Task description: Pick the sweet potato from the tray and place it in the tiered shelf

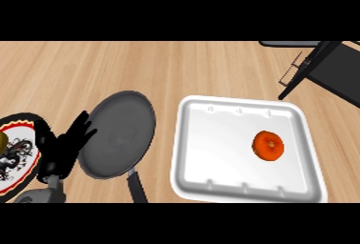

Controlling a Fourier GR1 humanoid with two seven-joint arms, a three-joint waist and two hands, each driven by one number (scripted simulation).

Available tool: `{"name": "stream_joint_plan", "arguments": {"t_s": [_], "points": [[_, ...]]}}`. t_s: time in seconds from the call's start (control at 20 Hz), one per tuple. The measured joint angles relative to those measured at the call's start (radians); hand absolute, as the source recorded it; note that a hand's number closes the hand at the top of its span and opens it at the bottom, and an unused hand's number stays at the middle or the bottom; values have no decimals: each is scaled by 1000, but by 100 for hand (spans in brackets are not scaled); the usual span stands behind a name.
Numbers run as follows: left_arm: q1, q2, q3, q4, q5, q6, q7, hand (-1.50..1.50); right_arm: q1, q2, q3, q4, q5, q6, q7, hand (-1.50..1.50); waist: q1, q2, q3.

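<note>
A: A pale wooden counter (175, 66) is filling the whole view, and the white tray (204, 143) is sitting on it toward the right. The sweet potato (268, 145) is lying alone in the tray's right half, well apart from every wall, so it is looking easy to approach from above

B: And the tiered shelf (320, 66)?

A: It is showing as a black frame at the far right corner, beyond the tray and only partly in view. Nothing is standing between the tray and it

B: What is the left hand (67, 143) doing?

A: It is hanging at the left, fingers spread apart and holding nothing, just over the near edge of a dark frying pan (119, 136). I judge it is resting, far from the tray. The right hand is not showing at all

B: Anything else around?

A: A patterned plate (17, 152) with a red rim is lying at the left edge, partly behind that hand. The pan is sitting just beside the tray's left wall, away from the likely path
</note>
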Motion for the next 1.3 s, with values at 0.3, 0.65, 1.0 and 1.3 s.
{"name": "stream_joint_plan", "arguments": {"t_s": [0.3, 0.65, 1.0, 1.3], "points": [[2, -5, 4, 2, -5, -3, 1, 0, -26, -30, 33, 64, 8, 11, -25, 150, -1, -1, 1], [3, -9, 10, 8, -8, -9, -19, 0, -35, -2, -68, 59, -61, -144, 26, -150, -4, -1, 1], [13, -13, 10, -4, -9, -13, -15, 0, -64, 5, -175, 33, -187, -226, 17, -150, -6, -3, 0], [4, -12, 15, -2, -11, -8, 5, 0, -71, -11, -247, -2, -260, -319, 23, -150, -9, -3, 1]]}}
